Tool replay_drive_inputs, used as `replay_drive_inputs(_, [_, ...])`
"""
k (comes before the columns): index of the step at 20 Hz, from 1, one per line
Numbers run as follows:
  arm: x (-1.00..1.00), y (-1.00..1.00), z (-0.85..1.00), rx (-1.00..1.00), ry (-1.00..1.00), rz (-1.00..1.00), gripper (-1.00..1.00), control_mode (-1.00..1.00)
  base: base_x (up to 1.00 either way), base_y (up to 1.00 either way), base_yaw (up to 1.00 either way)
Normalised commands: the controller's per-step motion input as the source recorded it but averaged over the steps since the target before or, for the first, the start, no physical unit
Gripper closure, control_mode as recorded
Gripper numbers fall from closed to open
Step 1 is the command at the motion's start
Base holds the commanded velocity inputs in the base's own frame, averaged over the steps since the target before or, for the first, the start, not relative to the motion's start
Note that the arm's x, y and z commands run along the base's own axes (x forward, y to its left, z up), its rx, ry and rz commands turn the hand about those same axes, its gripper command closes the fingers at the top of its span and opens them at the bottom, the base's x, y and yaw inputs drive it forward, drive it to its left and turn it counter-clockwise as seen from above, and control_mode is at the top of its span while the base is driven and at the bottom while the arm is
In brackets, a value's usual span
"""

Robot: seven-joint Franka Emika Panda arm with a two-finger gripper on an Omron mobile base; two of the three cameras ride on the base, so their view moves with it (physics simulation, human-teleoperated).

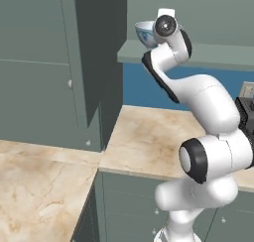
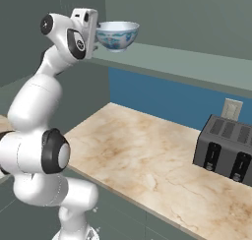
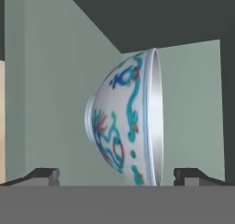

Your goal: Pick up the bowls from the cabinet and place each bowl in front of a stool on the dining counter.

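Observation:
A deep white bowl (image 2: pixel 117 35) painted with a blue pattern stands upright near the front of the cabinet shelf (image 2: pixel 172 62). It also shows past the hand in the left base view as the bowl (image 1: pixel 144 31). The arm is raised to shelf height with its hand right beside the bowl. In the hand view, which is rolled sideways, the bowl (image 3: pixel 128 126) lies close ahead of my gripper (image 3: pixel 117 176). My gripper is open, with one fingertip (image 3: pixel 43 175) off to each side of the bowl. Whether a finger touches the bowl cannot be told.
Below the shelf runs a marble worktop (image 2: pixel 147 155) with a black toaster (image 2: pixel 224 148) at its right. A blue back wall (image 2: pixel 157 96) carries a wall socket (image 2: pixel 231 108). An opened cabinet door (image 1: pixel 96 57) hangs left of the arm, next to tall grey-green cabinet fronts (image 1: pixel 34 62).

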Motion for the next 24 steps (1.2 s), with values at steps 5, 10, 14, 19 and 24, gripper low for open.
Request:
replay_drive_inputs(5, [0.5,-0.07,0.0,0.0,0.04,0.0,-1.0,-1.0,0.0,0.0,0.0])
replay_drive_inputs(10, [0.46,-0.08,-0.01,0.0,0.05,0.0,-1.0,-1.0,0.0,0.0,0.0])
replay_drive_inputs(14, [0.42,-0.06,-0.08,-0.02,0.06,0.0,-1.0,-1.0,0.0,0.0,0.0])
replay_drive_inputs(19, [0.24,0.0,-0.09,-0.03,0.02,0.0,-1.0,-1.0,0.0,0.0,0.0])
replay_drive_inputs(24, [0.11,0.0,-0.03,-0.01,0.01,0.0,-1.0,-1.0,0.0,0.0,0.0])
